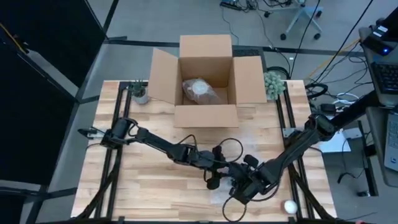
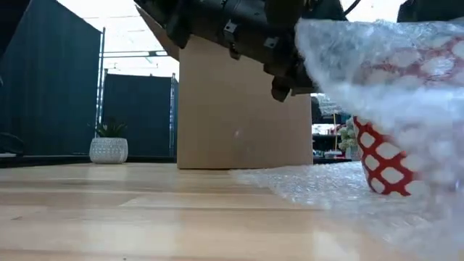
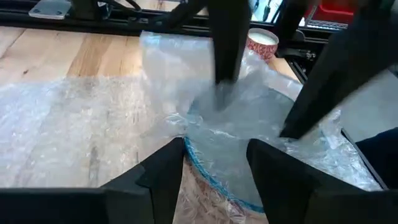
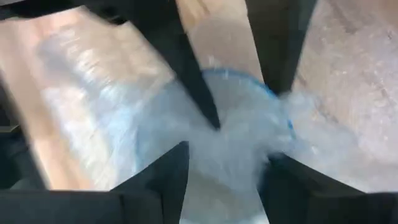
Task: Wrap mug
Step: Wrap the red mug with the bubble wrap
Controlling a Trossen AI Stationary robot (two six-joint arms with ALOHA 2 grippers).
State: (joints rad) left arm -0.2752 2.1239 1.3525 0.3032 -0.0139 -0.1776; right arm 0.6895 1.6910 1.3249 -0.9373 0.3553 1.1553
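A mug [image 2: 384, 168] with a red-and-white lattice pattern and a blue rim [image 3: 208, 180] stands upright on a sheet of bubble wrap [image 3: 81, 118] near the table's front, right of centre. The wrap is drawn up over the mug's side and across its mouth [image 3: 249, 124]. My left gripper [image 3: 214, 168] and my right gripper [image 4: 224, 174] meet over the mug [image 1: 231, 183], both open, coming at it from opposite sides. My left gripper slants down from the table's left. One fingertip [image 4: 212, 121] is on the wrap over the mug's mouth and the other [image 4: 281, 84] is at the rim; nothing is pinched between them. My right gripper slants down from the table's right. One fingertip [image 3: 225, 78] is on the bunched wrap at the mouth's edge and the other [image 3: 289, 130] is on the wrap beside the rim. The mug stays upright on the sheet.
An open cardboard box [image 1: 205, 81] with a wrapped bundle inside stands at the far middle, with a small potted plant on each side [image 1: 140, 93] [image 1: 273, 84]. Another cup [image 3: 261, 43] stands at the near right [image 1: 290, 206]. Bare wood lies to the left.
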